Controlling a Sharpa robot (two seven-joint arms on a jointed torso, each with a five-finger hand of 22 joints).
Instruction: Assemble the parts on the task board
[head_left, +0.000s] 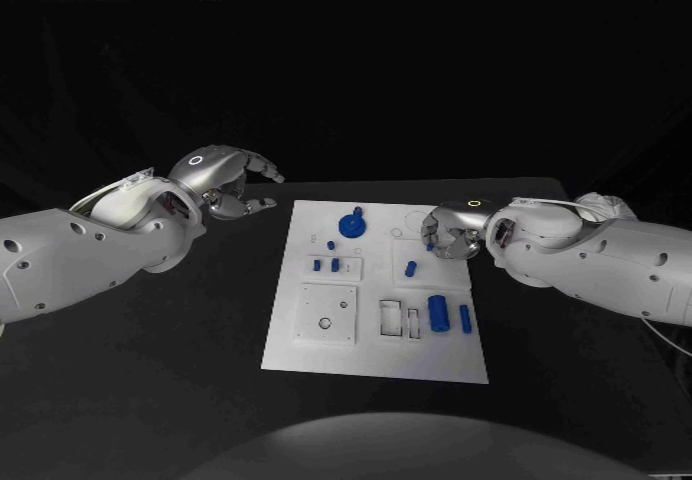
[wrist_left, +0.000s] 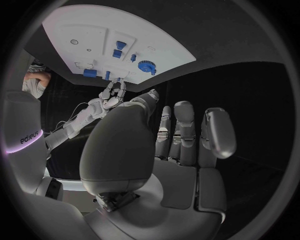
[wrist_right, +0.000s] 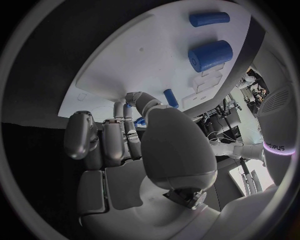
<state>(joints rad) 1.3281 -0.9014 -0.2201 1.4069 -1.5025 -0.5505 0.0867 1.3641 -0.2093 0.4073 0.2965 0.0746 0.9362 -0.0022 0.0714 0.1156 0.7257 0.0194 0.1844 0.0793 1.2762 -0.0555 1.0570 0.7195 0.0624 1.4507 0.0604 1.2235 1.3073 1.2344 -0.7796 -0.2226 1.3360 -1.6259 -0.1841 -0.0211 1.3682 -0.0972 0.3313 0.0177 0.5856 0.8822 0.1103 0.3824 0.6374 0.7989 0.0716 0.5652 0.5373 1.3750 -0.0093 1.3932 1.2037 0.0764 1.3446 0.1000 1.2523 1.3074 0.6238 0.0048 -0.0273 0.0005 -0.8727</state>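
two hands poised, the right holding a small blue part.
right hand (head_left: 453, 232) hovers, fingers loosely curled, over the task board (head_left: 378, 355) beside another small blue part (head_left: 411, 268); a careless reach could knock it. left hand (head_left: 231, 180) waits empty off the board.

Black table (head_left: 173, 330) surface, black backdrop behind it, dim light, cluttered room past the table's edge

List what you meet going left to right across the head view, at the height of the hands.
Left hand → blue round part on the task board → right hand.
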